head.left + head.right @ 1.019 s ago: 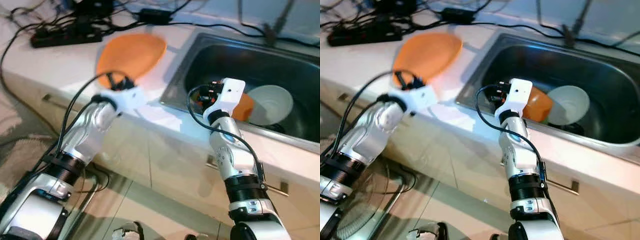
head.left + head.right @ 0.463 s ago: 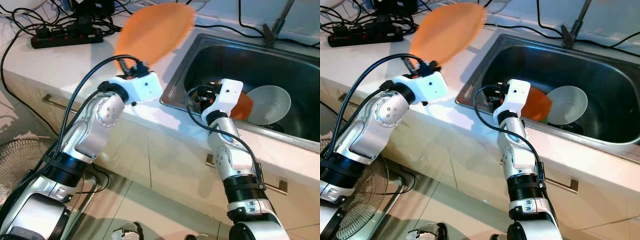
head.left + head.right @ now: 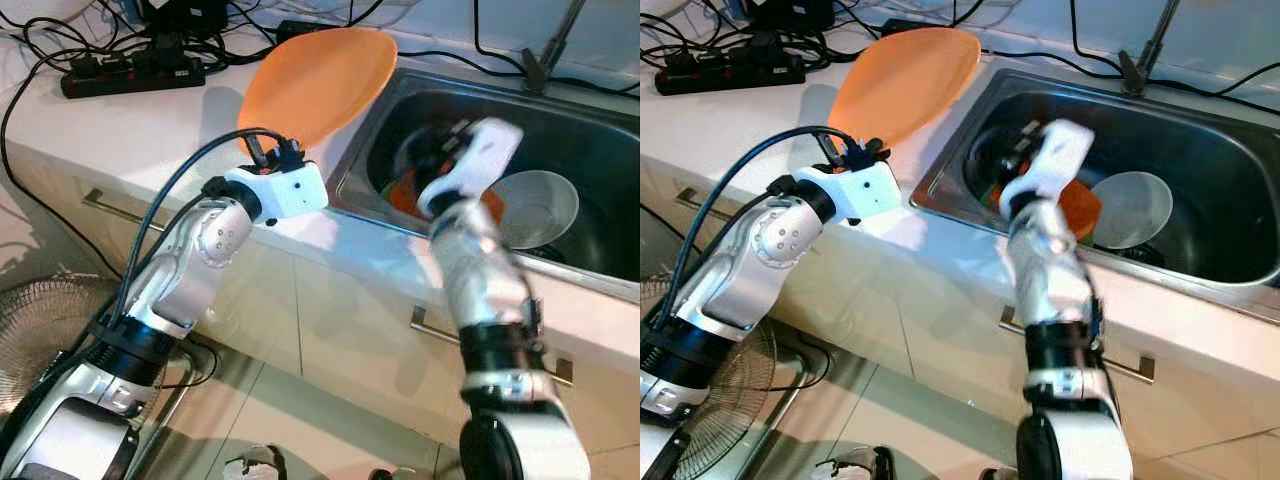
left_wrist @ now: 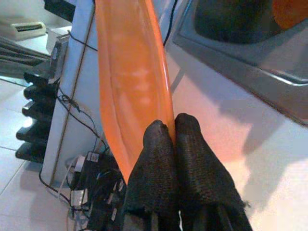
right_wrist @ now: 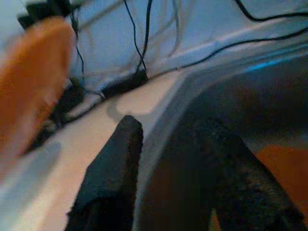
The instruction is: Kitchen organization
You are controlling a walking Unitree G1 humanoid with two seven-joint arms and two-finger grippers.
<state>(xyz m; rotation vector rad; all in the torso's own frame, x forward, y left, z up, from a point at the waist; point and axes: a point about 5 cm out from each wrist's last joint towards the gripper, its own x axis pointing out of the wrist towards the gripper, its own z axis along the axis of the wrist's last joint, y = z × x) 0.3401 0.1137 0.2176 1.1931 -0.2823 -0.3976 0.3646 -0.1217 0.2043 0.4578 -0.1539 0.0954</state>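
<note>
Sink (image 3: 590, 265) holds white bowl (image 3: 535, 207), seemingly.

A white counter (image 3: 120, 130) strewn with black cables (image 3: 60, 40) tops pale cabinets (image 3: 330, 330) above a tiled floor (image 3: 890, 420).

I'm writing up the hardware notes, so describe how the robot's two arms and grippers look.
Both arms are jointed silver metal segments with black rings near the base. Each ends in a white boxy wrist housing. A black cable loops along the left arm to its housing. The left gripper has two black fingers with a woven, textured surface; the right gripper has two long black fingers. The right arm is motion-blurred.
</note>
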